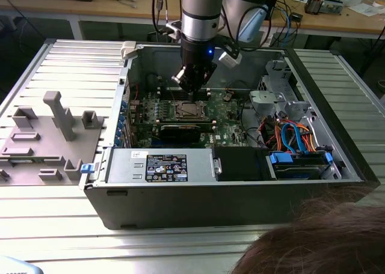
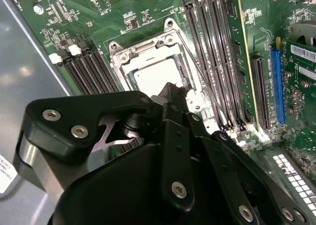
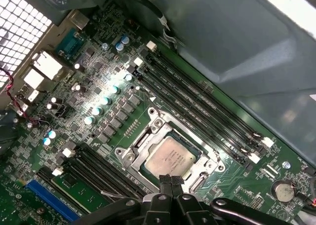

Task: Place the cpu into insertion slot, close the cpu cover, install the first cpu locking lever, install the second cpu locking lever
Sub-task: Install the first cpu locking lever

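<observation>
The cpu [image 3: 170, 159], a flat square chip with a dull silvery-tan top, lies in the socket on the green motherboard; it also shows in the exterior view [image 1: 189, 110] and the second wrist view [image 2: 150, 77]. The cpu cover [image 3: 129, 156], a silvery frame plate, lies flat around it [image 2: 120, 56]. A thin wire locking lever [image 2: 199, 73] runs along one side of the socket. My gripper [image 3: 166, 181] hangs just above the socket's edge [image 1: 191, 85], fingers shut together with nothing visible between them. Its black body hides part of the socket in the second wrist view.
Black memory slots [image 3: 207, 106] flank the socket on both sides. A black card [image 1: 178, 131] sits in front of the socket, then the power supply [image 1: 162, 166]. Drive cages and cables [image 1: 295, 136] fill the case's right end. Grey fixtures [image 1: 54, 121] stand outside it. A person's hair [image 1: 325, 238] shows.
</observation>
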### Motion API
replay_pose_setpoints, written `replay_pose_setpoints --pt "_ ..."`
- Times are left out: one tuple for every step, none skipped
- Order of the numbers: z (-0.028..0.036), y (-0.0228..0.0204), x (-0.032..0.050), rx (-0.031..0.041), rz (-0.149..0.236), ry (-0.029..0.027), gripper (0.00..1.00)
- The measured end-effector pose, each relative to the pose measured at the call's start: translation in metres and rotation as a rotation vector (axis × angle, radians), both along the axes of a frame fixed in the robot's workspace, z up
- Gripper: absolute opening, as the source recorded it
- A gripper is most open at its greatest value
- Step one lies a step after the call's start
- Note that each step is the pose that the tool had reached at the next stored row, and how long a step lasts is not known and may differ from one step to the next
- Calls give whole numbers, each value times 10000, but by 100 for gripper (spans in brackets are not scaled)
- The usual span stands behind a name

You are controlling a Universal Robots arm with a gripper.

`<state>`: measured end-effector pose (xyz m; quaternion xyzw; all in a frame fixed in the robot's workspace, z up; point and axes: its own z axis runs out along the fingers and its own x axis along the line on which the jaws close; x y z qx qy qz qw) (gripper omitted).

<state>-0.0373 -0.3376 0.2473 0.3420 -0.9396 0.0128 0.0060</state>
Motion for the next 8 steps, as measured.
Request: replay_pose_setpoints --pt "0 0 0 0 58 0 11" --pt "0 0 0 0 93 0 11" --pt "0 0 0 0 126 0 11" --pt "0 0 0 0 165 0 11" --pt "0 0 0 0 200 0 11" --pt "0 0 0 0 274 0 11" --pt "0 0 0 0 309 1 11" --pt "0 0 0 0 368 0 11"
